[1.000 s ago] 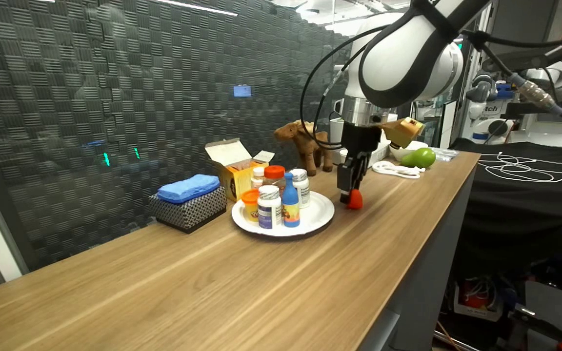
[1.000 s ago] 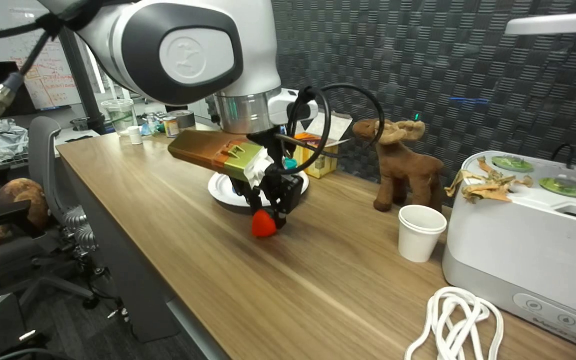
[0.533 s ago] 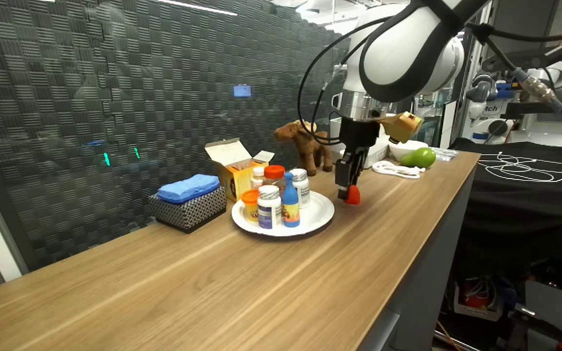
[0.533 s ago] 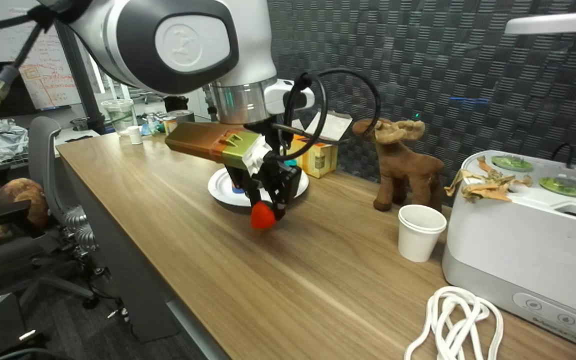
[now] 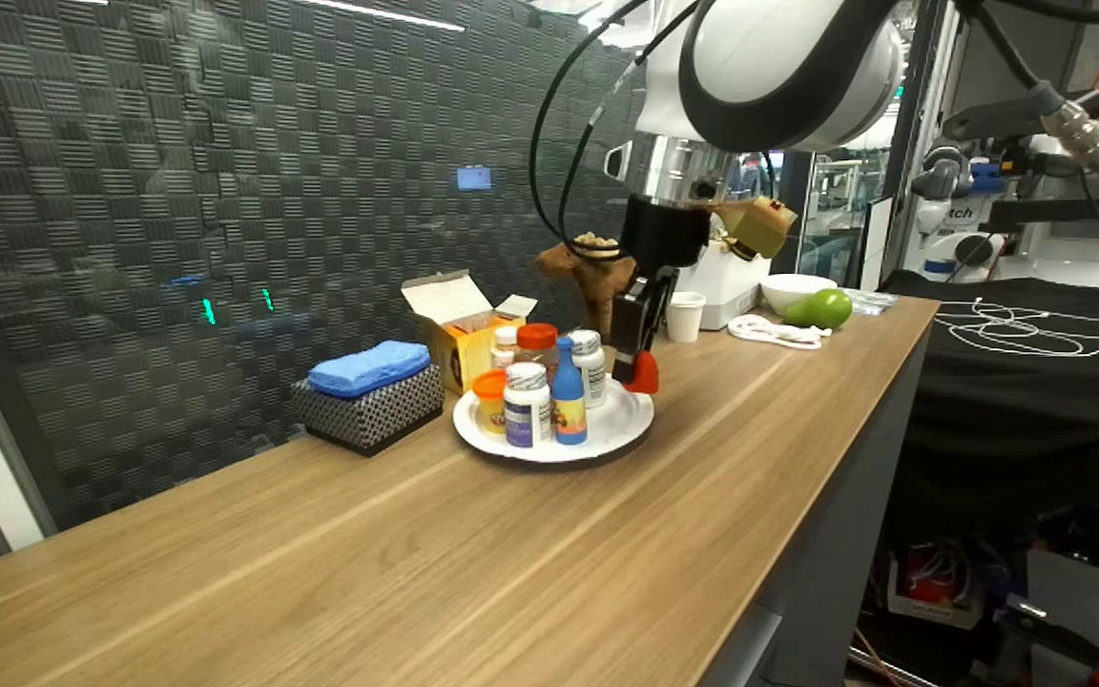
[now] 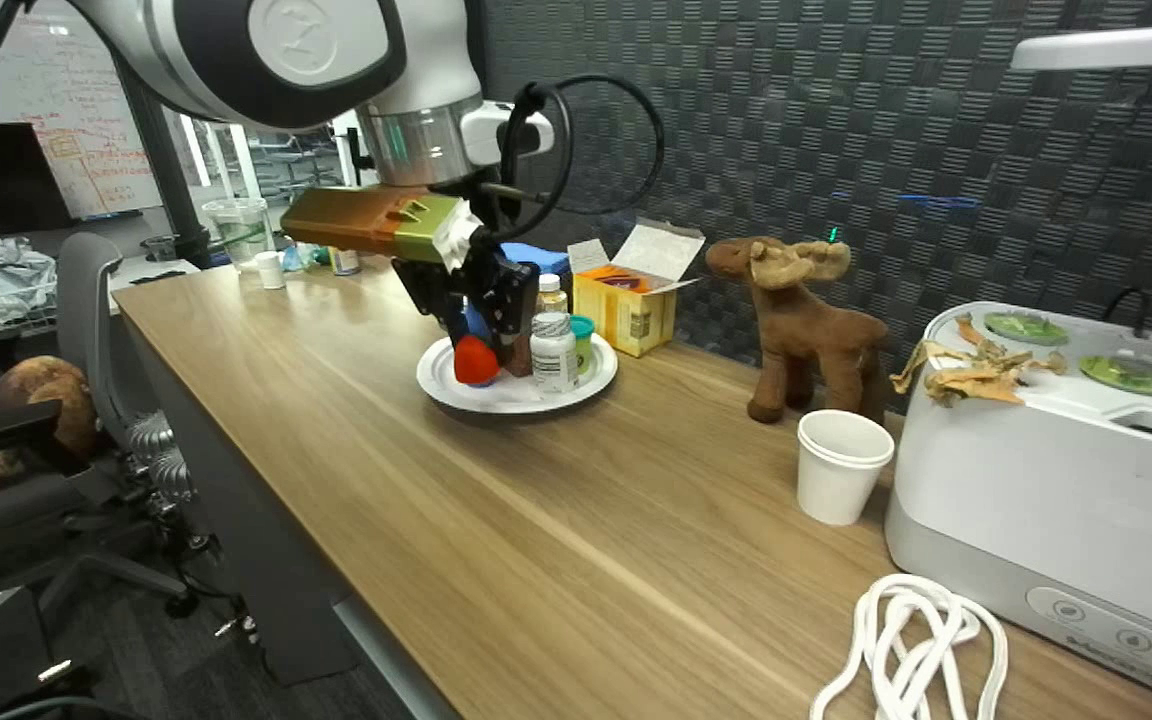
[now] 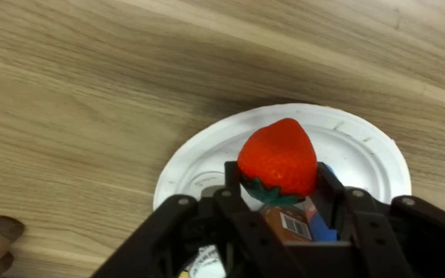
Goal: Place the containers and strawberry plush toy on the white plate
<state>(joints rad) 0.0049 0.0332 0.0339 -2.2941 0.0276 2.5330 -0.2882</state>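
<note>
At the middle of the wrist view, the gripper (image 7: 278, 173) pinches the strawberry plush toy (image 7: 280, 150), seen against the white plate (image 7: 394, 168). The toy's green leaves (image 7: 263, 191) show only there; both exterior views give just its red body. Slightly below the middle of an exterior view, an orange tub (image 5: 490, 408), a purple-labelled bottle (image 5: 528, 418) and a blue bottle (image 5: 569, 410) stand upright on the plate, with a red-capped jar (image 5: 536, 342) behind them. A teal-lidded tub (image 6: 584, 342), near mid-frame beside a white bottle (image 6: 554, 360), shows only in an exterior view. Right of centre, the brown plush animal (image 6: 816, 340) is nearly whole in an exterior view and partly covered by the gripper in an exterior view (image 5: 597, 286). The arm (image 5: 759, 48) slants in from the upper right of an exterior view; the gripper points down, its tip leaning slightly left.
</note>
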